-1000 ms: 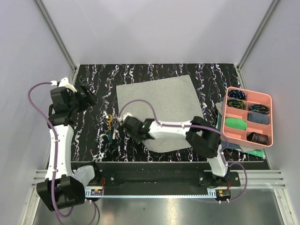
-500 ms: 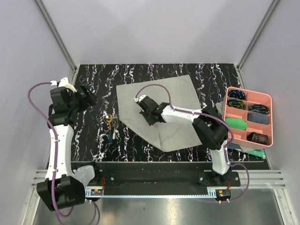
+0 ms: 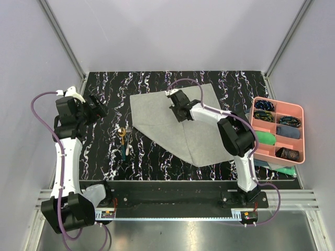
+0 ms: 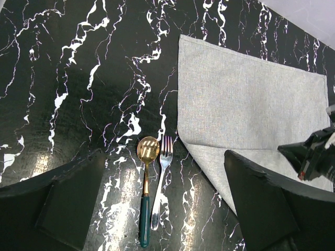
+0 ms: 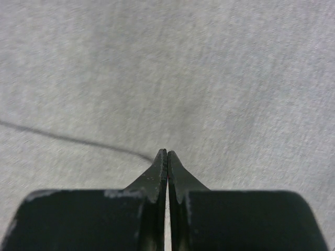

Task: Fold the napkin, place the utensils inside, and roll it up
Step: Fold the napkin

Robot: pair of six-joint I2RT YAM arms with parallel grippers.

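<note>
Black marble-look bench point(image 3: 104, 151) with plain pale walls round it, that's the setting from the top camera. Using the pink tray point(image 3: 277, 100) as the marker: the napkin point(image 3: 193, 141) lies flat just left of the tray, and the utensils point(image 3: 124, 141) sit well left of the tray on bare bench, not touching the cloth as far as I can tell. One corner of the cloth is turned over, leaving a long slanted crease, so I'd say the fold is underway but not set down. Nothing is laid inside and no rolling has begun, so most of the job is left. The right pincer point(image 3: 177, 104) is over the cloth's far part, left of the tray. The left pincer point(image 3: 99, 109) hangs furthest from the tray, holding nothing.

Left wrist view: that pincer is spread wide above the spoon point(image 4: 148, 150) and fork point(image 4: 161, 183), which lie side by side, handles toward the camera. The cloth's doubled edge starts right by the fork on the tray-ward side. The weave looks thin, light grey and smooth.

Right wrist view: tips pressed together, and I reckon they're pinching the napkin's turned corner. A thin dark edge line runs up to them.
</note>
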